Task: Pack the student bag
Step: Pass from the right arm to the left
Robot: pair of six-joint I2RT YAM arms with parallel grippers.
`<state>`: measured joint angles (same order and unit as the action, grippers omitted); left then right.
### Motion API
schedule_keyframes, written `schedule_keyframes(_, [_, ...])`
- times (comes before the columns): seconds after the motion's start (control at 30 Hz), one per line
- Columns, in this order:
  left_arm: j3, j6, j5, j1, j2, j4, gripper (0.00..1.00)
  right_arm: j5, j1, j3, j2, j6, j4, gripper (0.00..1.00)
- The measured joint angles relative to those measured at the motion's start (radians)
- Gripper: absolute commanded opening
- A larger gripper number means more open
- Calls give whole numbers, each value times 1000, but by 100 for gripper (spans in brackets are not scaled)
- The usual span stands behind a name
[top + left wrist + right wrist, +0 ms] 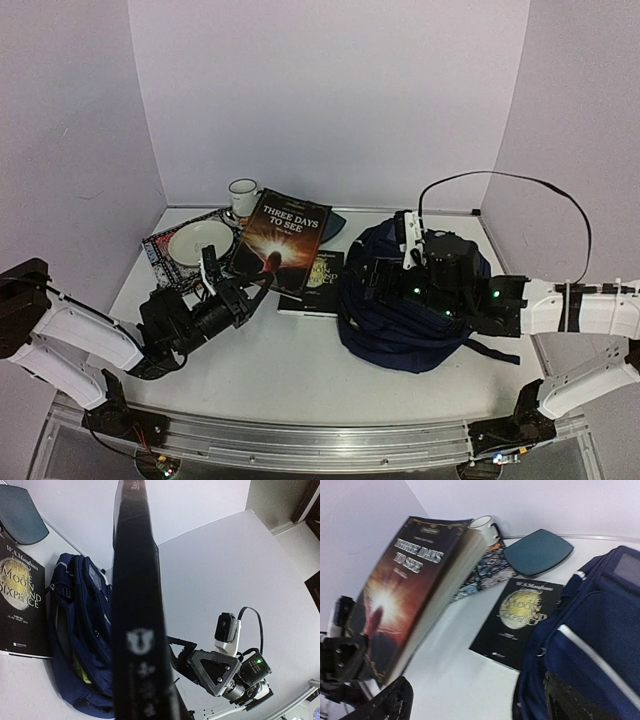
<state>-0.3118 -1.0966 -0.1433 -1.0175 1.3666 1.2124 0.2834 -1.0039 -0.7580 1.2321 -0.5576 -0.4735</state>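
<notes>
Showing the student bag point(400, 325) — soft, slumping fabric, probably best gripped at its zip rim — under the right gripper point(408, 245), jaws apart; left gripper point(240, 290) clamps a book point(287, 238).

Left arm point(80, 340): reaches in low from well left of the student bag point(400, 335), white links angled toward the bag, black wrist leading. Left gripper point(248, 290): jaws clamped on the lower edge of a book point(285, 240), holding it tilted, left of the bag and apart from it. Right arm point(580, 308): comes in from the bag's right side, forearm roughly level, wrist over the bag's top. Right gripper point(378, 280): above the bag, pointing toward its left side, jaws spread wide, nothing between them. Green lights glow on the right wrist.
</notes>
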Motion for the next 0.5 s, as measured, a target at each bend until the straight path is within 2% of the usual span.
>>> schedule_keyframes(0.13, [0, -1, 27, 43, -40, -53, 0, 60, 1, -56, -18, 122, 211, 92])
schedule_keyframes(0.3, [0, -5, 92, 95, -76, -188, 0, 80, 0, -76, -18, 264, 446, 88])
schedule_keyframes(0.4, [0, -5, 136, 115, -103, -271, 0, 92, 0, -91, -13, 335, 557, 83])
schedule_keyframes(0.5, [0, -2, 186, 135, -143, -359, 0, 101, 0, -138, 27, 399, 653, 73])
